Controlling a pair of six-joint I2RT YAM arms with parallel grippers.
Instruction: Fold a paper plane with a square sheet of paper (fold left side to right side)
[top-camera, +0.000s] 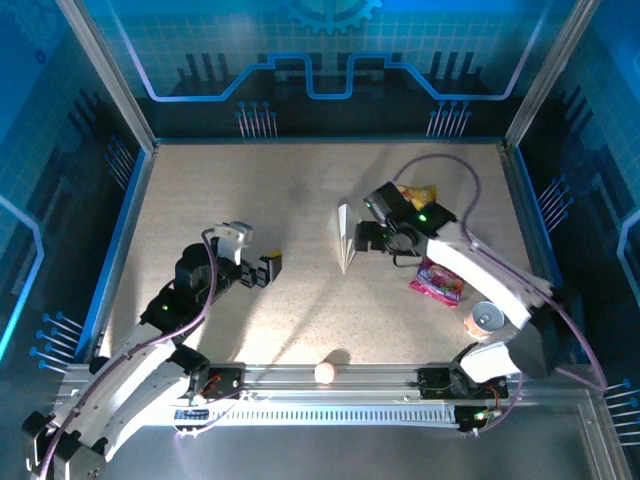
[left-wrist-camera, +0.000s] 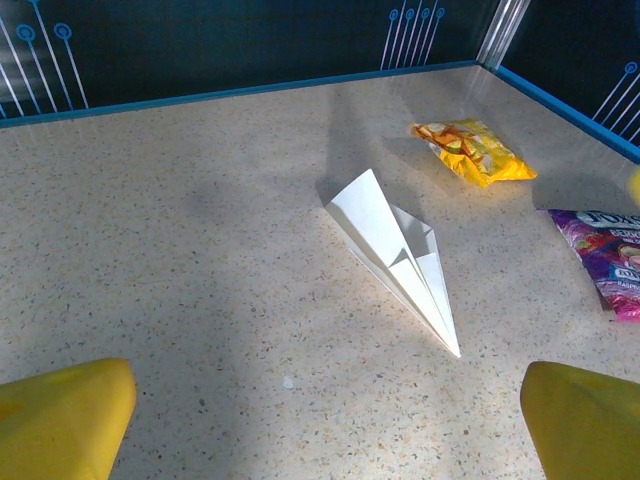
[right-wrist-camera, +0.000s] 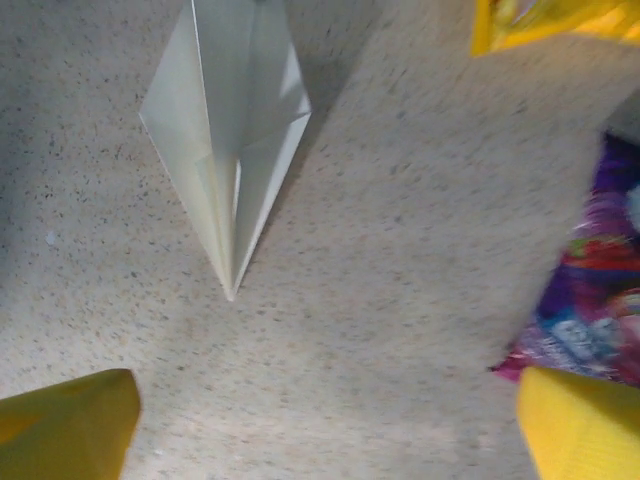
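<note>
On the bench (top-camera: 250, 200) the plane (right-wrist-camera: 225, 150) lies folded before my open right claw (right-wrist-camera: 322, 425); I should lift away without brushing it.

Matt paper plane (left-wrist-camera: 395, 255) on rough speckled table (left-wrist-camera: 180, 280).

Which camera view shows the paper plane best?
The left wrist view: the whole paper plane lies unblocked, folds clear. The right wrist view shows the paper plane closer but cut off at the top. The top view shows the paper plane small.
</note>
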